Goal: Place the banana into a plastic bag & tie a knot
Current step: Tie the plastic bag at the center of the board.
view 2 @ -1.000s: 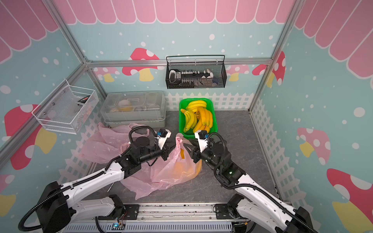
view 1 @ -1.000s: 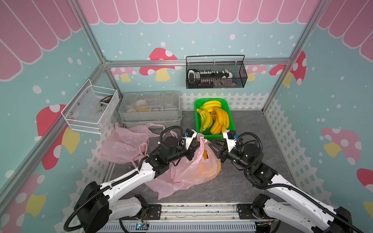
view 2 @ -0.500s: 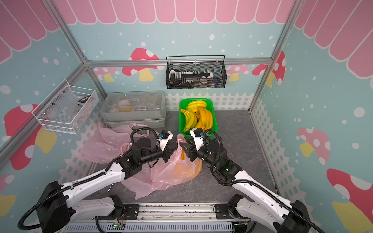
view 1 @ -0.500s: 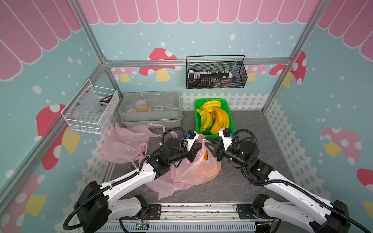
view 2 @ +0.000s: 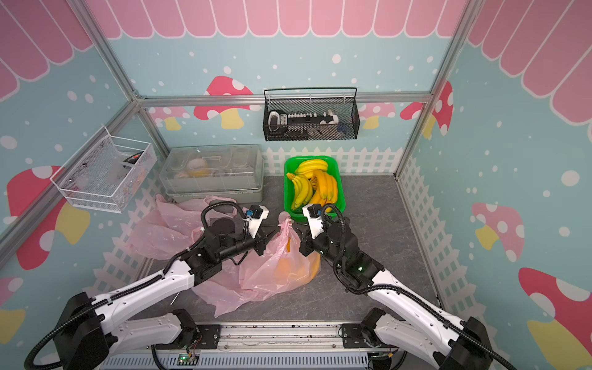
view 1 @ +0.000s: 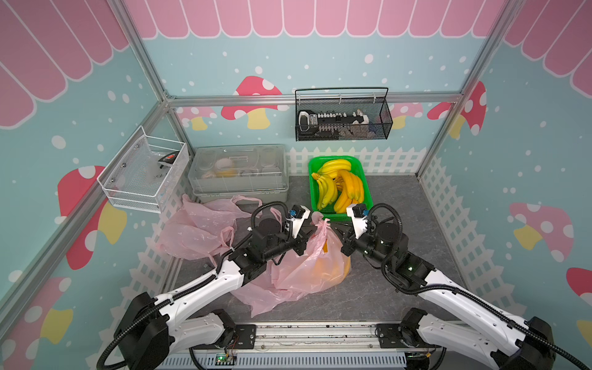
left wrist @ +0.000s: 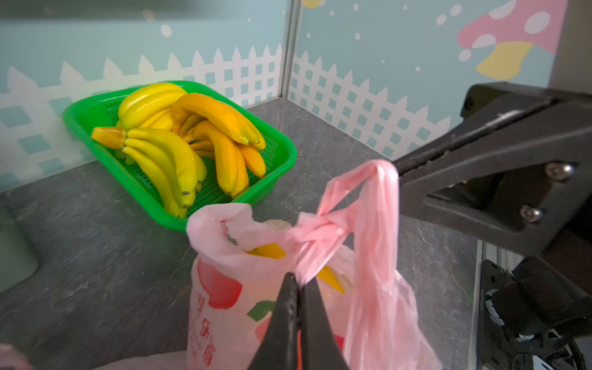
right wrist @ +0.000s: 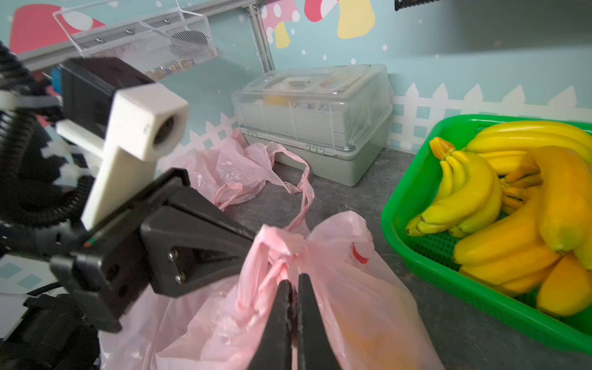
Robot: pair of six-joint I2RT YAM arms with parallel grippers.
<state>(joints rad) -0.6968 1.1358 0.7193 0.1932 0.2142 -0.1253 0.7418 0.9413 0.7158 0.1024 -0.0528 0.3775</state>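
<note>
In a top view we are seeing the pink plastic bag (view 1: 301, 275) sitting on the grey, stone-patterned desk (view 1: 407, 192). Its thin film is slumping and creasing around the banana (view 1: 336, 266), which is showing through as an orange blur inside. The left pincer (view 1: 308, 233) and right pincer (view 1: 335, 229) are meeting over the bag's mouth from opposite sides, each pinching part of the gathered handles (view 1: 321, 224). We judge this is so that the two tails can be pulled apart and the tie drawn tight. Behind, the green mesh basket (view 1: 334, 158) is holding the spare bunches (view 1: 339, 189), and limp empty bags (view 1: 198, 227) are lying off to one side.

In the left wrist view the left pincer's jaws are pressing fully together on a twisted strand coming off a loose knot (left wrist: 320, 224), while the right pincer is gripping the looped end opposite. The film is looking slippery and stretchy, roped where it is twisted. A yellow tip of banana is peeking through the gap beside the knot.

In the right wrist view the right pincer's jaws are likewise clamping flat on bunched plastic just under the knot, with the left pincer's black tips biting the handle beside it. We are judging the knot formed but slack, and the mouth not yet sealed.
</note>
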